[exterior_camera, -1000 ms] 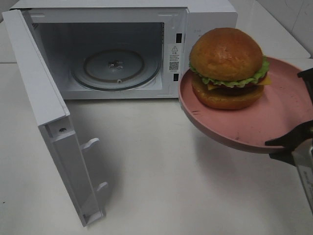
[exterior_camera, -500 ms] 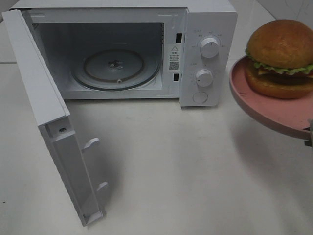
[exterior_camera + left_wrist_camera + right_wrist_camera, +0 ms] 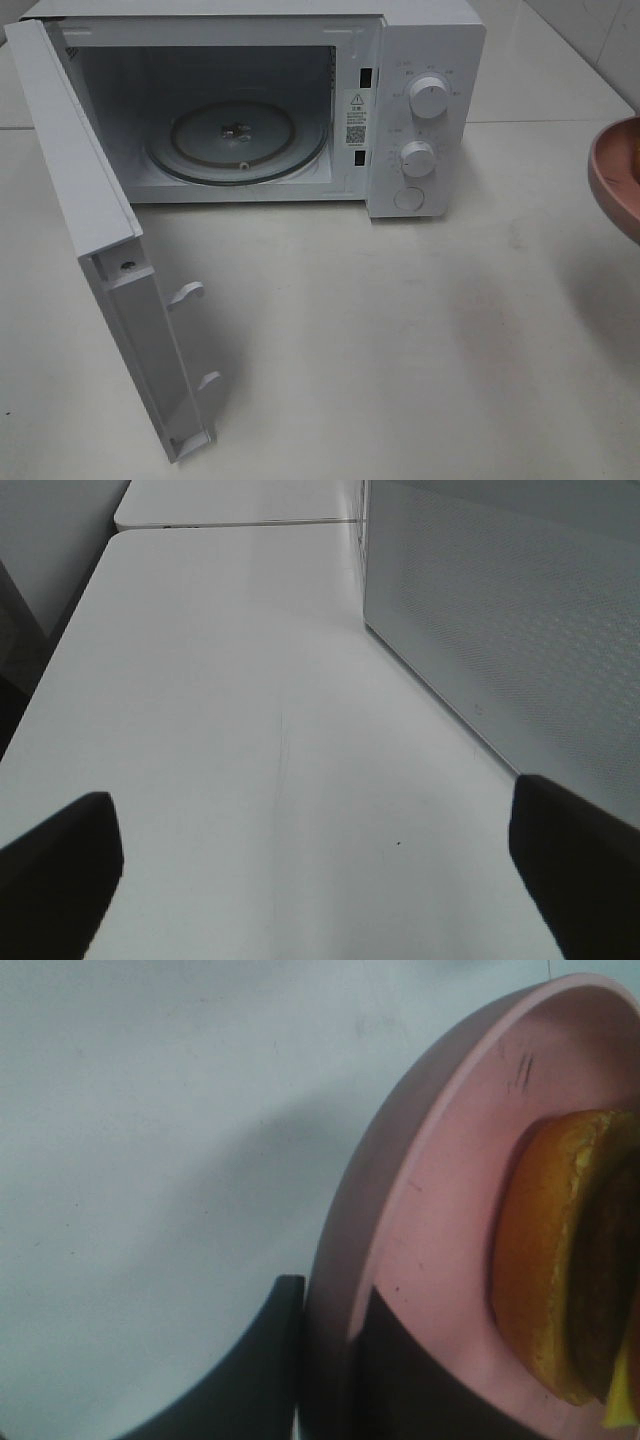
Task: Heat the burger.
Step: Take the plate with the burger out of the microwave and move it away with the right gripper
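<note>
Our left gripper point(image 3: 310, 880) hangs spread wide and empty beside the boxy white microwave point(image 3: 420, 60), whose door point(image 3: 90, 230) stands open over a round glass turntable point(image 3: 237, 140). We should keep the smooth pink dish point(image 3: 440, 1210) level: our right gripper point(image 3: 325, 1360) pinches its rim, the burger point(image 3: 560, 1260) riding on it at the desk's point(image 3: 400, 340) right edge.

White bench point(image 3: 400, 340), smooth with a soft sheen, faint scuffs in the left wrist view. Microwave point(image 3: 430, 40) casing looks like smooth white painted metal; its side panel point(image 3: 520, 630) shows a fine dotted texture. Clear glossy glass turntable point(image 3: 238, 140) inside. Pink dish point(image 3: 430, 1250) is matt plastic, lightly scratched. Burger point(image 3: 560, 1260) bun looks porous, dull orange-brown. Right gripper fingers point(image 3: 255, 1370) are matt black.
</note>
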You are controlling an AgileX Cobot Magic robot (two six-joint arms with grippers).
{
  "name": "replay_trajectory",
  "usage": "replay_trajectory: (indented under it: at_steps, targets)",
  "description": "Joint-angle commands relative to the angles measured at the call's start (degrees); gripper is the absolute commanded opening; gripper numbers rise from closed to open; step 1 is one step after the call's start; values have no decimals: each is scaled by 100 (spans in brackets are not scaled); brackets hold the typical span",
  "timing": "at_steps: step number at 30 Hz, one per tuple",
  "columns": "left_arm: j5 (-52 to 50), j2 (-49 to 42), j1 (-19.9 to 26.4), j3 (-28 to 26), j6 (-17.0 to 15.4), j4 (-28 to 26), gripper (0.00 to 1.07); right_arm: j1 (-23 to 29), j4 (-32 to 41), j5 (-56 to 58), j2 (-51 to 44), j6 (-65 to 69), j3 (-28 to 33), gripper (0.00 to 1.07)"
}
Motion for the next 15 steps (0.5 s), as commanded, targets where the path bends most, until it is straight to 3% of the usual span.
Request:
replay_trajectory:
  at_steps: [1,15]
  targets:
    - [-52,-120,0,11,-6,-11,101,-23,-561,195,-46,447,-52,0]
    - [-52,-120,0,11,-6,-11,101,-23,-894,1117,57,2068,-52,0]
